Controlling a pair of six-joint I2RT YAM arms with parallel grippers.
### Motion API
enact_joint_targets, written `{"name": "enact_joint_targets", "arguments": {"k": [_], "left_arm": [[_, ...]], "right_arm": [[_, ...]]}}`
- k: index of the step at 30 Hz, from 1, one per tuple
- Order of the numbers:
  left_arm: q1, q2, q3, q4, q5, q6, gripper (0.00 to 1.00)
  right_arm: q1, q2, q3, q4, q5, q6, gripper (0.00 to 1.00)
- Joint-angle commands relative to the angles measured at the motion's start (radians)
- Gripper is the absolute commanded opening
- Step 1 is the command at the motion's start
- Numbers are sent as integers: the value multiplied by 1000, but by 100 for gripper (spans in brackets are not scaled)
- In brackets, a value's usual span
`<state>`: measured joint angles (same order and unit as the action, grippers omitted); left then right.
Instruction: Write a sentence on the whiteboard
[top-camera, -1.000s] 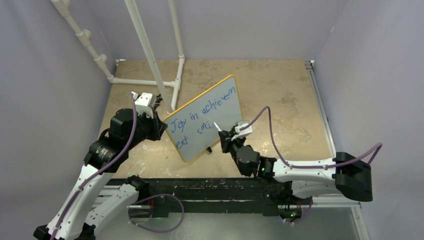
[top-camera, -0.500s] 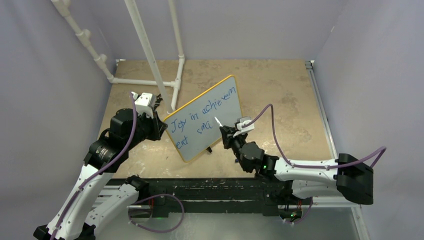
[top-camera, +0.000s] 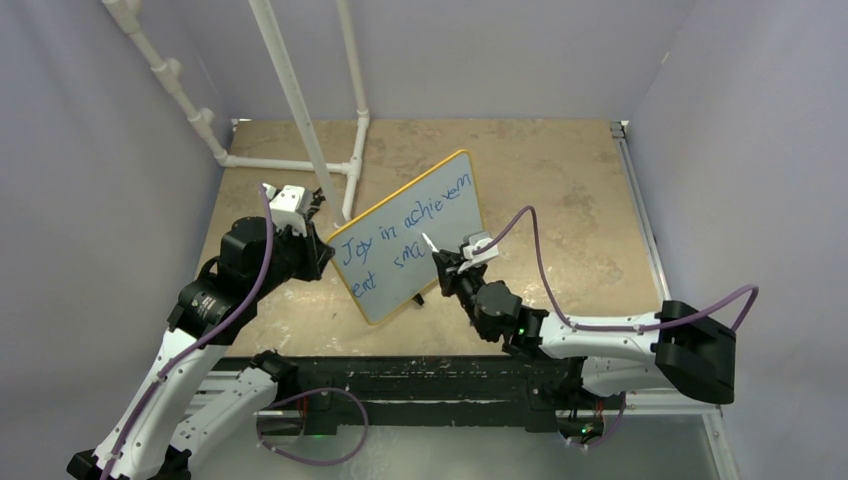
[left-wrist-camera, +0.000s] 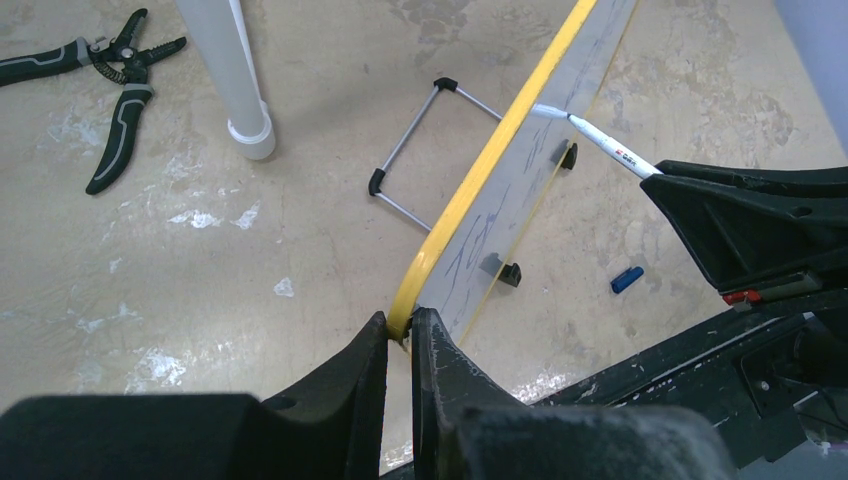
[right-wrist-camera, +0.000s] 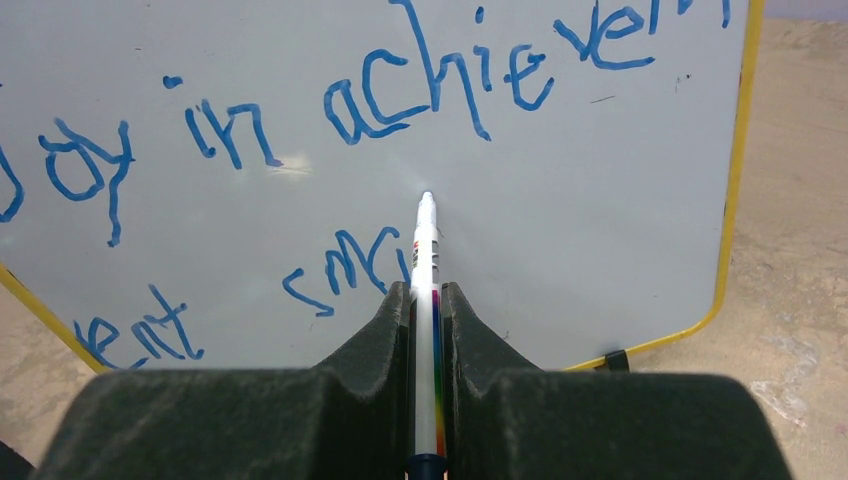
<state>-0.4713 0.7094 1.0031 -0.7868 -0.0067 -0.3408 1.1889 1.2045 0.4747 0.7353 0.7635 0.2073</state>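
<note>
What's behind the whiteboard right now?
A wire stand sits right behind the whiteboard, with a white pipe and pliers farther back. From overhead, the whiteboard hides the stand.

Soft, even light (faint glare on the whiteboard (right-wrist-camera: 580, 200)), views sharp.

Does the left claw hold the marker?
No, the left claw pinches the yellow rim of the whiteboard, while the marker sits in the right claw.

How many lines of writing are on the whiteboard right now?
2. The upper line runs across the top of the whiteboard; the lower line sits beneath it at left, ending by the marker tip.
</note>
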Motion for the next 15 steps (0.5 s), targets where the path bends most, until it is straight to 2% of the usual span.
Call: {"name": "enact_joint_targets", "arguments": {"k": [1,15], "left_arm": [[2,9,31,12,2,-9,0],[2,7,31,8,2,-11,0]], "right_arm": [[-9,18,38,50,-10,-17,0],[-8,10,-38,-90,-1,177,0]]}}
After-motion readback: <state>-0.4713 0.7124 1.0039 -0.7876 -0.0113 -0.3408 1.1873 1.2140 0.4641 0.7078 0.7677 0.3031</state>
